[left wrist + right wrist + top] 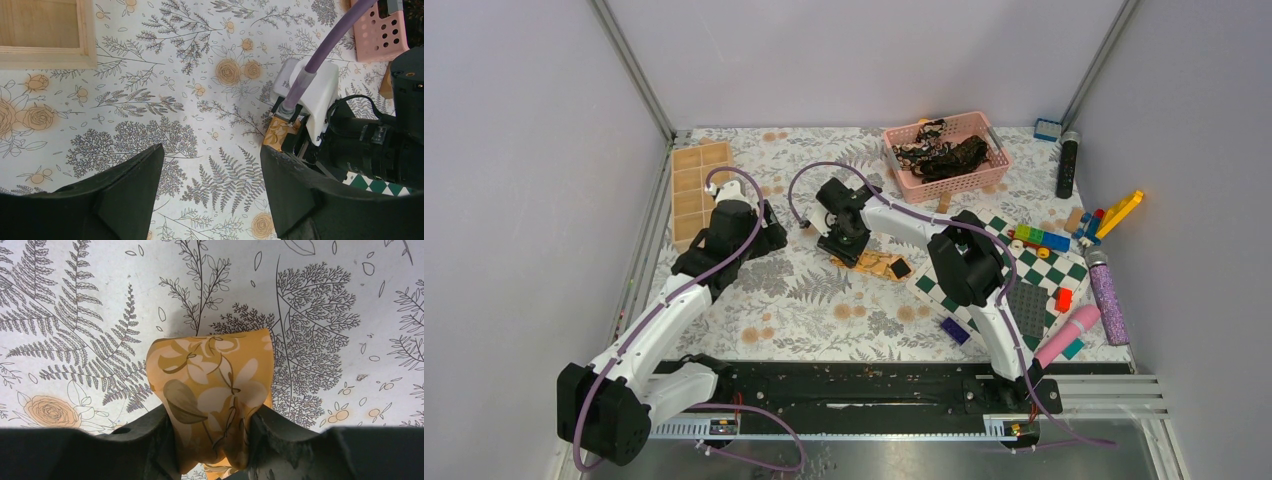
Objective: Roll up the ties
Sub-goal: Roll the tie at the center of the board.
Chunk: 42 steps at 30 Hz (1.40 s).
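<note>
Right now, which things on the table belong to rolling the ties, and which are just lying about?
For the job: golden tie, pinched in the right gripper; dark ties, heaped in the pink basket.

Lying about: wooden tray, checkered board, toy bricks, black cylinder, glittery tube.

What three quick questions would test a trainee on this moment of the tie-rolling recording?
1. True or false: the left gripper holds a tie.
2. Where do the dark ties lie? A: in the pink basket. B: on the checkered board. C: in the wooden tray.
3. Fill in: the right gripper pinches the ____.

Key: 1 false, it is open and empty; 2 A; 3 golden tie.
</note>
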Motion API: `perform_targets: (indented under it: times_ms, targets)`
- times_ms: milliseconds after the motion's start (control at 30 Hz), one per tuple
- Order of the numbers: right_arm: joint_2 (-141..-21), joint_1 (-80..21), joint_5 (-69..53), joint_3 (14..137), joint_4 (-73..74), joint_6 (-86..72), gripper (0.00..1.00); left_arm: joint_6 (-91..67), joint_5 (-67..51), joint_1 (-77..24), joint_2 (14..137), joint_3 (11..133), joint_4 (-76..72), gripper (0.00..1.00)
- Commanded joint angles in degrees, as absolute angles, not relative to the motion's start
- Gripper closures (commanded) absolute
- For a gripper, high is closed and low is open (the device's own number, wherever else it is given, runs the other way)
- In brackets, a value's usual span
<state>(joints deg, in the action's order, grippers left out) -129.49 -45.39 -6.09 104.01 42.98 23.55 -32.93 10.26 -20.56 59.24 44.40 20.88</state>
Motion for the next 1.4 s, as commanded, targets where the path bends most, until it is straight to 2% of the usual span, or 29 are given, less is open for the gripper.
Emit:
perform_targets:
  times_ms: [0,67,133,233,367,733,867,1200,1367]
  targets:
    - [-129.2,-46.2,-6.9,104.2,43.1,23.6,0.56,-33.4,9.2,-20.0,58.7,44.1,18.2,0.27]
    - [-128.4,-46.2,-7.1,104.2,43.0,23.4,0.32,-33.5,8.9,-20.0,58.9,44.2,18.2,0.27]
    - [-126.9,-46.2,-7.5,103.5,42.2,23.3,0.19,-33.6,8.7,-19.8,58.9,44.3,18.2,0.27]
    - [-124.6,-46.2,-7.4,102.4,41.2,23.8,0.11,-33.9,8.5,-19.7,59.0,44.1,18.1,0.27]
    - [-123.1,-46.2,-4.8,102.1,41.5,25.1,0.11,-34.3,8.1,-19.5,59.0,43.9,17.8,0.27]
    - [-121.3,-46.2,-3.2,100.9,41.5,26.0,0.14,-34.4,7.4,-19.3,59.6,44.0,17.6,0.27]
    - [-121.1,-46.2,-3.9,100.7,41.6,26.2,0.23,-34.4,7.0,-19.2,59.8,43.8,17.5,0.27]
    - [-121.9,-46.2,-4.8,101.0,42.1,26.0,0.55,-34.5,6.3,-19.1,59.9,43.5,17.1,0.27]
    - [-122.3,-46.2,-5.6,101.1,42.0,25.8,0.60,-34.5,5.9,-19.0,60.0,43.4,17.0,0.27]
